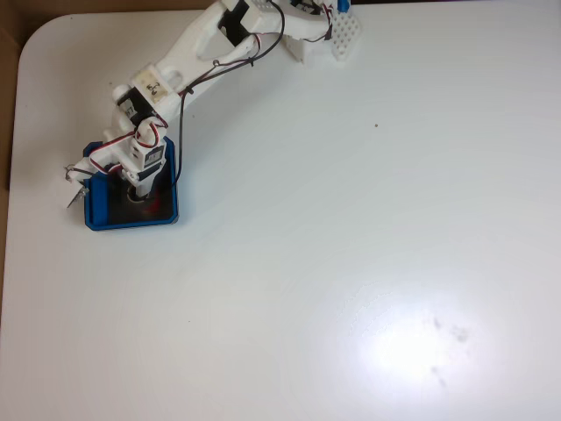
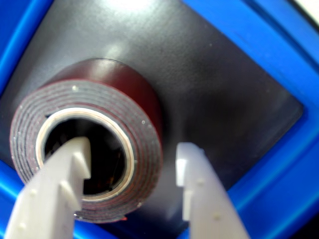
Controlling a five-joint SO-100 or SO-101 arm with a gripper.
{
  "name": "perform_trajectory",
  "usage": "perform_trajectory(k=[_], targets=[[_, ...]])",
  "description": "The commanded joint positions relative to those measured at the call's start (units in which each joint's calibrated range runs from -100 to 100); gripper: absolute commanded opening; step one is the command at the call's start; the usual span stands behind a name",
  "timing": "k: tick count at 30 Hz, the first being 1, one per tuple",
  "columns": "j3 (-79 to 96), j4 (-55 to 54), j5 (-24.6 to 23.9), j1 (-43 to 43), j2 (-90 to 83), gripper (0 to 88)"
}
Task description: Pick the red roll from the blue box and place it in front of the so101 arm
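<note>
On the white desk, the so101 arm reached into the blue box, its jaws parted astride one wall of the red roll lying on the box's floor; closing and lifting would apparently follow.

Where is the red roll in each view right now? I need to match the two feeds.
Fixed view: the red roll peeks out as a small red patch in the blue box at left, under the gripper.
Wrist view: lower left, lying flat, one finger in its hole.
Shared landmark: the blue box.
</note>
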Motion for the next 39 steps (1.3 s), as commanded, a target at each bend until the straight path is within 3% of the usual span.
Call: perform_trajectory(k=[1, 21, 30, 39], targets=[[-3.9, 0.4, 0.3, 0.5, -0.7, 16.0], [-3.9, 0.4, 0.4, 0.3, 2.0, 15.7], [-3.9, 0.4, 0.4, 0.3, 1.8, 1.8], [-3.8, 0.4, -0.1, 0.1, 1.1, 0.5]])
